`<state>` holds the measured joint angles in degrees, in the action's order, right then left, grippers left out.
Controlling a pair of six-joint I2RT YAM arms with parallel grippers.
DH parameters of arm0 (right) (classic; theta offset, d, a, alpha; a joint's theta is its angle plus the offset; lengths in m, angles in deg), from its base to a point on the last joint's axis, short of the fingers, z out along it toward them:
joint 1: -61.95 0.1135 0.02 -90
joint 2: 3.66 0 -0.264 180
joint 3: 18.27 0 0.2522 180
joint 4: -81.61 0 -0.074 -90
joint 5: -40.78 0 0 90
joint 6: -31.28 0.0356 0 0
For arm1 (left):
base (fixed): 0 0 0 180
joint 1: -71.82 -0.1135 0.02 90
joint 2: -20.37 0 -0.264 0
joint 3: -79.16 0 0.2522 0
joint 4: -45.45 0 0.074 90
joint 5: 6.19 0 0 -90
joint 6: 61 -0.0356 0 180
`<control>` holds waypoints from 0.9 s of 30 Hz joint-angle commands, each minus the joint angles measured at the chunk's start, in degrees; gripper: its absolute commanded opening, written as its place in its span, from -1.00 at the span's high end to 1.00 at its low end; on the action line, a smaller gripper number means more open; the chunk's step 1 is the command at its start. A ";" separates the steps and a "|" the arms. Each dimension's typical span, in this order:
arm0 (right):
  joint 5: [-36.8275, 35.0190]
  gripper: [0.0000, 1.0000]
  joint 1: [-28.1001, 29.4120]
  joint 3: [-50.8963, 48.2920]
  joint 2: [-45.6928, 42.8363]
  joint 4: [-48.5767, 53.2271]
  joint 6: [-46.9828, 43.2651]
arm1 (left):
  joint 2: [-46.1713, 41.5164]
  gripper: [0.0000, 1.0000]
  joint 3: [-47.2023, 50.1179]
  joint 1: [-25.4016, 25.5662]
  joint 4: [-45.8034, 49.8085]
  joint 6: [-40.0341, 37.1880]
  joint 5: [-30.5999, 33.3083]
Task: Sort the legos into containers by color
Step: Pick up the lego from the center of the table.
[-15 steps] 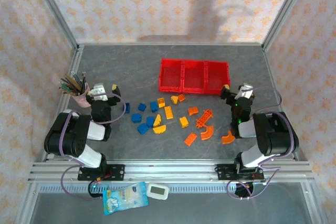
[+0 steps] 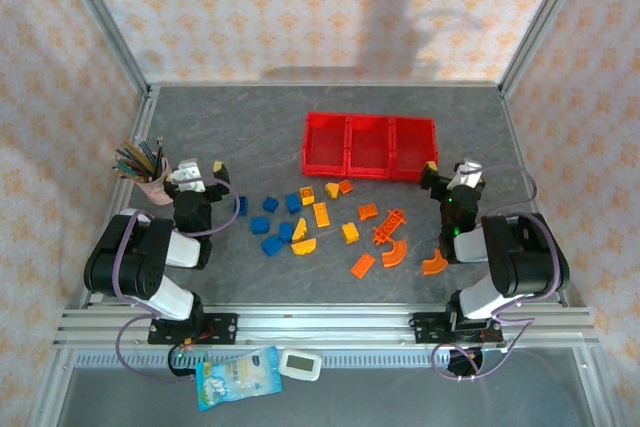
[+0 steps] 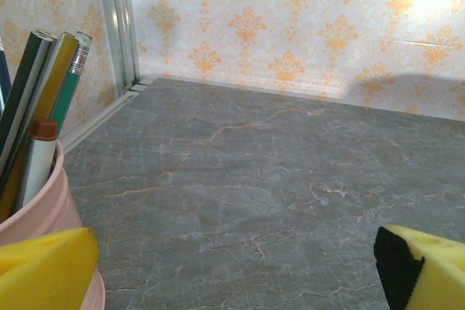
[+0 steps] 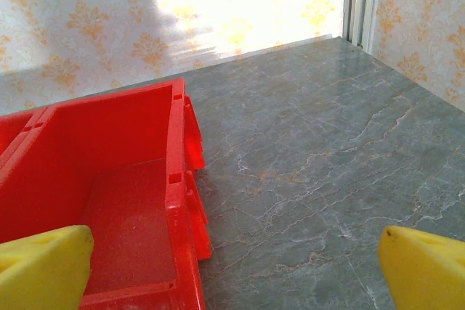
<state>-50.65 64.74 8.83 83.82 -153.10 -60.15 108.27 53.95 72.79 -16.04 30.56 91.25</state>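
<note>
The left gripper (image 3: 232,274) and right gripper (image 4: 232,266) are seen wide open and empty; the legos (image 2: 320,215), likely light, stiff and slick, should be pinched across flat sides.

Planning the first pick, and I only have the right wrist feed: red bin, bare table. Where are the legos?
Observer: In the top view the legos lie scattered on the table, between the two arms and nearer to them than the containers.
Operator: Anything sorted?
Observer: No, all three compartments look empty.
Operator: Any strays on my side?
Observer: One orange curved piece lies apart from the rest, beside the right arm and near its base.
Operator: Left hand?
Observer: The left hand is open beside the pink pencil cup. The blue pieces lie to its right.
</note>
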 commanded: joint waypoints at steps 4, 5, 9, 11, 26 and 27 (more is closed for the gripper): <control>0.35 -1.00 -0.33 0.13 -0.47 -1.68 -0.94 | 0.08 -0.99 -0.78 -0.36 -0.61 -0.16 -1.20; 0.38 -1.00 -0.33 0.11 -0.45 -1.70 -0.99 | 0.03 -0.99 -0.74 -0.36 -0.61 -0.11 -1.20; 0.38 -1.00 -0.33 0.11 -0.45 -1.73 -0.94 | 0.06 -0.99 -0.69 -0.36 -0.66 -0.16 -1.12; 0.38 -1.00 -0.33 0.06 -0.47 -1.72 -0.95 | 0.08 -0.99 -0.69 -0.36 -0.69 -0.16 -1.11; 0.60 -1.00 -0.33 -0.07 -0.77 -1.74 -1.03 | -2.02 -0.99 -0.17 -0.36 -0.10 0.41 -0.01; 0.79 -1.00 -0.33 0.06 -1.14 -1.31 -1.03 | -2.70 -0.99 0.05 -0.40 0.21 0.45 0.09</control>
<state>-50.63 64.74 8.83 83.82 -153.07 -60.15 107.66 53.95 72.79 -15.75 30.58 91.30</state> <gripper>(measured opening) 0.998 0.994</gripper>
